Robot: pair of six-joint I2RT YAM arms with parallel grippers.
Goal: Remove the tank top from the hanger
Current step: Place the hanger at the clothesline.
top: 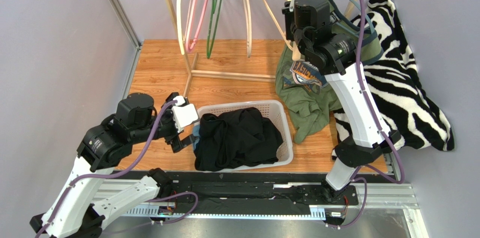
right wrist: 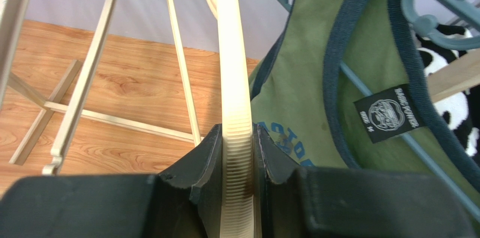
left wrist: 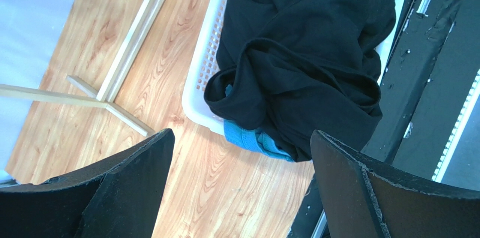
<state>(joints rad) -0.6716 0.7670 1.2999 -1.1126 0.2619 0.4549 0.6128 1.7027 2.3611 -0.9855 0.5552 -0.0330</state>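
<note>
The green tank top point(right wrist: 304, 80) with dark trim hangs just to the right of the right gripper point(right wrist: 238, 137). Its neckline, with a black size label, sits up and to the right of the fingers. A grey-green hanger point(right wrist: 426, 24) runs through the neck opening, with its hook above and right of the gripper. From above, the lower part of the tank top spills down below the gripper onto the wooden table point(top: 163, 69), with a printed logo showing.

The right gripper is closed on a cream hanger point(right wrist: 234, 69). The hanger's thin arm is pinched between the two fingers and rises straight up from them. It stands beside the left edge of the tank top, but I cannot tell whether it touches the cloth. The legs and crossbars of a wooden rack point(top: 225, 74) lie to the left of this gripper. A zebra-print cloth point(top: 405, 80) lies to its right, behind the tank top.

The left gripper point(left wrist: 241, 134) is wide open and holds nothing. It hovers low, well away from the tank top. Just ahead of its fingers is the corner of a white basket point(left wrist: 205, 63). The basket is heaped with black clothes point(left wrist: 304, 52), and a bit of blue cloth point(left wrist: 248, 139) peeks out beneath them.
</note>
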